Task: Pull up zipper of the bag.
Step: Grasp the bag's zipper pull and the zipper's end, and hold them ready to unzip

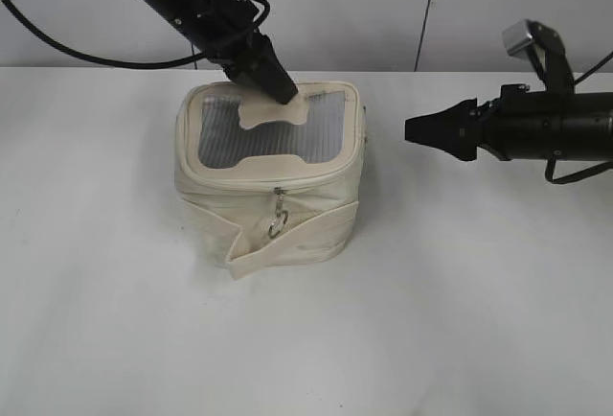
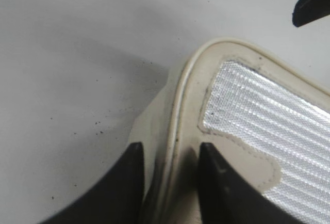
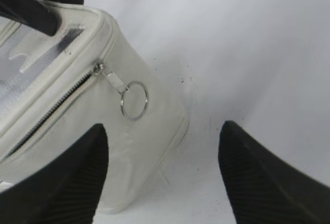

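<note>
Left gripper (image 1: 278, 85) pinches the far rim of the bag (image 1: 268, 200), which sits left of table (image 1: 479, 320) centre. Right gripper (image 3: 162, 177) is spread, level, apart from the bag's right side. The zipper (image 3: 51, 108) runs along that side's top rim; its ring pull (image 3: 134, 100) hangs at the right end. Best approach: hold the bag steady, close squarely on the ring, draw along the track.

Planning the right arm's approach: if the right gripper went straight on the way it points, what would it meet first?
Probably the bag: the right gripper points left at its right side, near the ring pull. Its open fingers have nothing between them yet, and depth is unclear.
</note>
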You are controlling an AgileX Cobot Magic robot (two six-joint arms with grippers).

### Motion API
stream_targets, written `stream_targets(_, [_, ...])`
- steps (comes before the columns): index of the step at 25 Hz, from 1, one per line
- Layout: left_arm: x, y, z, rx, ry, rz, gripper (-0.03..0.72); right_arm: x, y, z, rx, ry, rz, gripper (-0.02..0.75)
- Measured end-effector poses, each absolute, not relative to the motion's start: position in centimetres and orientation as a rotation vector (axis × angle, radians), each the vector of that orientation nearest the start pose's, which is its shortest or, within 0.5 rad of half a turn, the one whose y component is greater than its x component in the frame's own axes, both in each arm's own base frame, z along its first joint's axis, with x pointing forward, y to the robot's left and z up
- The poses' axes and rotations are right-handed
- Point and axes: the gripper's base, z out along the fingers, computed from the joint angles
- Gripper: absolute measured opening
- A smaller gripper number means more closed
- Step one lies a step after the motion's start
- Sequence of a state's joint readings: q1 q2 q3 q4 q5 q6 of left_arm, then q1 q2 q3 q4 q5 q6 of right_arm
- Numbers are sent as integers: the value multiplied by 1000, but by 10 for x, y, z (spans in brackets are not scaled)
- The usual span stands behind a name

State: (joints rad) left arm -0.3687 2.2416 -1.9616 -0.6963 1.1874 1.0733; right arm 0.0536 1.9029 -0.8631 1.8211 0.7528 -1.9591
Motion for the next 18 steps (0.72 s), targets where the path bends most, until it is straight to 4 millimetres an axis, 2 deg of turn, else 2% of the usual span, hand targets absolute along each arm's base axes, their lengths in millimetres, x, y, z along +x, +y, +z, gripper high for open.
stream_targets(1, [425, -222, 224, 1535, 2147, -766, 130, 339, 81, 138, -506, 2153, 822, 529])
stream_targets(2, [425, -223, 223, 1541, 2148, -764, 75, 340, 85, 134, -534, 2150, 821, 529])
stream_targets(3, [425, -223, 223, 1543, 2148, -764, 51, 340, 90, 132, -576, 2142, 814, 529])
stream_targets(9, [424, -223, 223, 1545, 2148, -763, 47, 341, 124, 122, -757, 2151, 716, 529])
stream_targets(14, [425, -223, 223, 1544, 2149, -761, 47, 350, 135, 127, -793, 2147, 620, 525])
stream_targets(18, [425, -223, 223, 1543, 2148, -761, 47, 357, 141, 132, -805, 2134, 569, 474])
